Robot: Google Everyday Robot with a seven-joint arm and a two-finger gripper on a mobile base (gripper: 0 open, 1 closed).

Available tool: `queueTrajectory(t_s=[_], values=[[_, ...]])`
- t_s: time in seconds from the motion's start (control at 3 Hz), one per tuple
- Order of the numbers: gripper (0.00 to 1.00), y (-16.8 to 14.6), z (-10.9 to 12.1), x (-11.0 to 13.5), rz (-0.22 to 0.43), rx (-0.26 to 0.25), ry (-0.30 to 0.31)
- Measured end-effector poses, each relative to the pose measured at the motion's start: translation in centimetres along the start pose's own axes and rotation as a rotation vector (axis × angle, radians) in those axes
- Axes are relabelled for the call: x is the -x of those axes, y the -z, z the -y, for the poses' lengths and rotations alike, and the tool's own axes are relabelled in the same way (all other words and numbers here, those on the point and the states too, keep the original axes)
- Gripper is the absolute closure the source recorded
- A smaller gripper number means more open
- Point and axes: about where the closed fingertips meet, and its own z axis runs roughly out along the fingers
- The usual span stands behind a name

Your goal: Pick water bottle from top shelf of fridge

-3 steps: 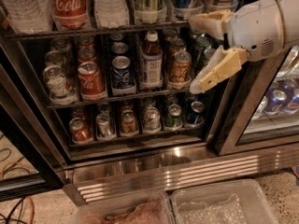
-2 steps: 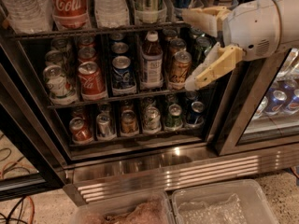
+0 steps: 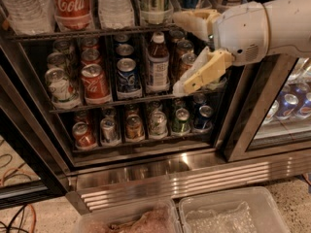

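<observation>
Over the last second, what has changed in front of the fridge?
The gripper moved left, further across the open fridge, jaws open and holding nothing. The water bottle on the top shelf and the cans have not moved.

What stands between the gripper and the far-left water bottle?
In the camera view, a Coca-Cola bottle, another clear bottle and a can line the top shelf between the water bottle and the open gripper at right.
</observation>
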Motion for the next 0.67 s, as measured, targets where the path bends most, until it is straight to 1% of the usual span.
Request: queueTrajectory(t_s=[0.33, 0.67], values=[[0.00, -1.08, 0.13, 0.07, -0.057, -0.009, -0.008], [0.00, -1.09, 0.13, 0.07, -0.057, -0.009, -0.008]])
